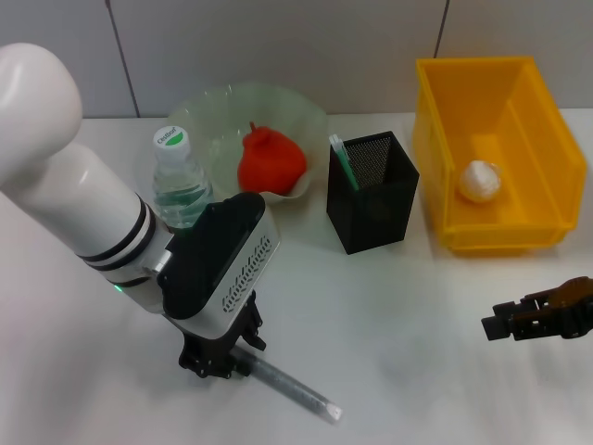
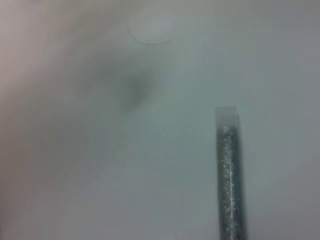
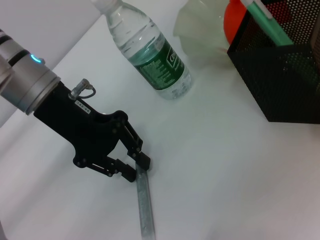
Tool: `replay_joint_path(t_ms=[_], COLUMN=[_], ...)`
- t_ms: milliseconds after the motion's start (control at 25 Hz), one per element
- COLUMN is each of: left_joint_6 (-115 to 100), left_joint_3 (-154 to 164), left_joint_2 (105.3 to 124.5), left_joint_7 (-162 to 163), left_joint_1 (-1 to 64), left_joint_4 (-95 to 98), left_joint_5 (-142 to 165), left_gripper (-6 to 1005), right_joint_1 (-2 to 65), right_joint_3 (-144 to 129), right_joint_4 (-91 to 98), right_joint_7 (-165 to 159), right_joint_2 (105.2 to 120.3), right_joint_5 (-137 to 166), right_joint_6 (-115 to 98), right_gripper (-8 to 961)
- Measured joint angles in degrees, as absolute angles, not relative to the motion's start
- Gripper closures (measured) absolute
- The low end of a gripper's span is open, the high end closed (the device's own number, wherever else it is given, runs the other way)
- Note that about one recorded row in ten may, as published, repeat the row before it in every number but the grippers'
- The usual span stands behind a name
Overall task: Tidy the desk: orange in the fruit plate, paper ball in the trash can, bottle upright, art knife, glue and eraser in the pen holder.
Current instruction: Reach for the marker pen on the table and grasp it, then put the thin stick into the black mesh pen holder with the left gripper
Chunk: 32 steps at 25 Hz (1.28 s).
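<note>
jaws of left gripper (image 3: pixel 136 167) pointing down, closing around glue stick (image 3: pixel 144 205) lying on table (image 1: pixel 417 324).

Lab bench – white tabletop (image 1: pixel 398 315), panelled wall (image 1: pixel 278 46)

The left arm is looking chunky, filling the upper left of the head view: glossy white tube sections, two thin black rings near the wrist, and a small green light glowing underneath. After that it's turning into a silver-and-black wrist block with rows of little slotted vents along the side. The left gripper (image 1: pixel 220 360) is showing as matte black linkage bars with a small metal cable plug sticking out up top, plus a cyan light on the grey cuff. The right gripper (image 1: pixel 505 324), at lower right, is looking black with brownish bits.
</note>
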<state>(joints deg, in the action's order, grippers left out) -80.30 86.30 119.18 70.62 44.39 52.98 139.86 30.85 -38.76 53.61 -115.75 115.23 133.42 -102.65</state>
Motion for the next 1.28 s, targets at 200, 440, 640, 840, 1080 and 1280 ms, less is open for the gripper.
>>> replay_joint_path(t_ms=[200,440,640,840,1080,1280], left_joint_6=[-79.89,-79.8,-79.8,-79.93,-84.33,-90.87], left_joint_3=[86.38,86.48,86.71,87.73,83.05,73.27], left_joint_2=[119.18,119.18,119.17,119.17,118.86,118.68], left_joint_7=[70.66,70.66,70.54,70.56,70.06,70.08], left_joint_1=[44.43,44.8,44.96,45.04,44.8,43.57], left_joint_4=[52.24,51.63,51.56,51.57,53.69,59.01], left_joint_5=[139.92,140.33,140.71,140.91,139.74,138.1], left_gripper=[677,705,716,779,852,845], right_joint_1=[30.85,30.85,30.85,30.69,30.44,30.39], right_joint_3=[-38.76,-38.87,-38.92,-38.93,-38.93,-38.63], right_joint_4=[53.61,53.61,53.61,53.59,53.53,53.52], right_joint_7=[-115.75,-115.81,-115.83,-115.83,-115.83,-115.92], right_joint_2=[115.22,115.23,115.22,115.23,115.23,115.23], right_joint_5=[133.42,133.42,133.41,133.41,133.41,133.31], right_joint_6=[-102.31,-102.04,-101.94,-101.07,-100.91,-100.99], right_gripper=[501,500,500,500,500,500])
